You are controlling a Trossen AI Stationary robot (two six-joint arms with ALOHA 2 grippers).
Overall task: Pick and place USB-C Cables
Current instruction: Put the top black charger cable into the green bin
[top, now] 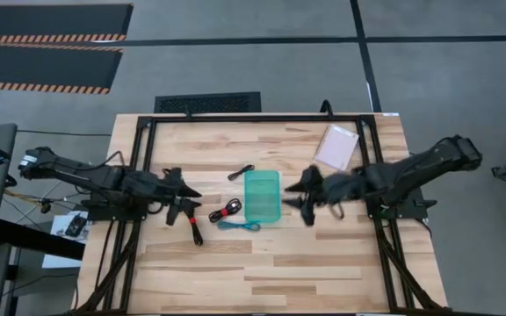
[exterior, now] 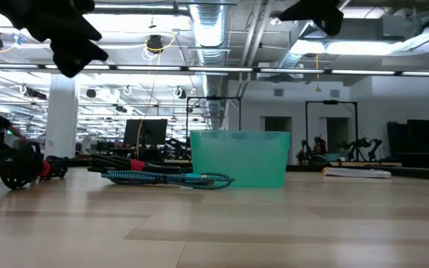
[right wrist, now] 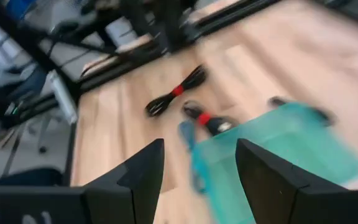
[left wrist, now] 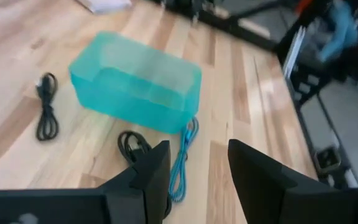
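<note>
A translucent teal tray (top: 262, 197) stands mid-table. The USB-C cables lie loose on the wood around its left side: a black one (top: 241, 172) toward the far edge, a black one with a red tie (top: 227, 211), a teal-blue one (top: 238, 226) by the tray's near left corner, and a longer black one with a red tie (top: 194, 224). My left gripper (top: 191, 195) hovers open, left of the cables, above the table (left wrist: 197, 155). My right gripper (top: 295, 195) hovers open beside the tray's right side (right wrist: 199, 149). Neither holds anything.
A flat pink packet (top: 336, 147) lies near the table's far right corner. The black frame rails (top: 235, 118) run along the table's far edge and down both sides. Bare wood (top: 262, 272) spreads across the near half of the table.
</note>
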